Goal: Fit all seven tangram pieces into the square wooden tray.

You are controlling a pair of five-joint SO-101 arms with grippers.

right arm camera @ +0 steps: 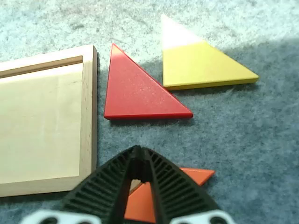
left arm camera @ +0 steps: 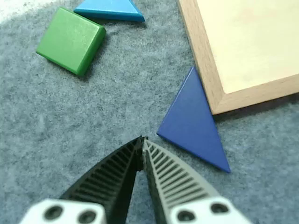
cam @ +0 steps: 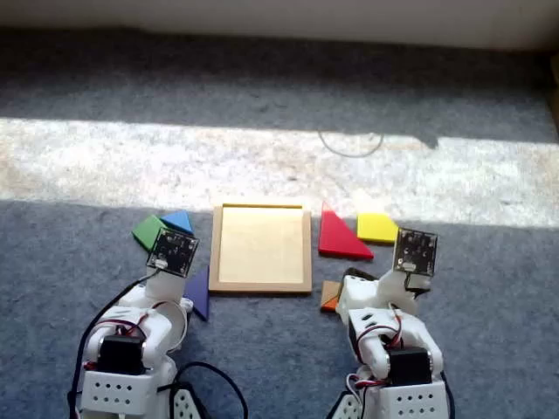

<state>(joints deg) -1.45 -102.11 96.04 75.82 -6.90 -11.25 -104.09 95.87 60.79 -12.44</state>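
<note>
The square wooden tray (cam: 306, 253) lies on the carpet between my two arms, its floor bare. A green square (cam: 148, 231), a light blue triangle (cam: 179, 219) and a dark blue triangle (cam: 199, 294) lie on its left side. On its right are a red triangle (cam: 339, 236), a yellow triangle (cam: 376, 228) and an orange piece (cam: 329, 297). My left gripper (left arm camera: 141, 140) is shut and holds nothing, its tips just short of the dark blue triangle (left arm camera: 194, 121). My right gripper (right arm camera: 137, 149) is shut with nothing in it, above the orange piece (right arm camera: 189, 176) and near the red triangle (right arm camera: 135, 91).
Grey carpet covers the floor, with a sunlit band beyond the tray. A thin cable loop (cam: 349, 144) lies in that band. The green square (left arm camera: 71, 39), light blue triangle (left arm camera: 111, 9) and tray rim (left arm camera: 205, 70) lie ahead of the left gripper, the yellow triangle (right arm camera: 201, 63) ahead of the right.
</note>
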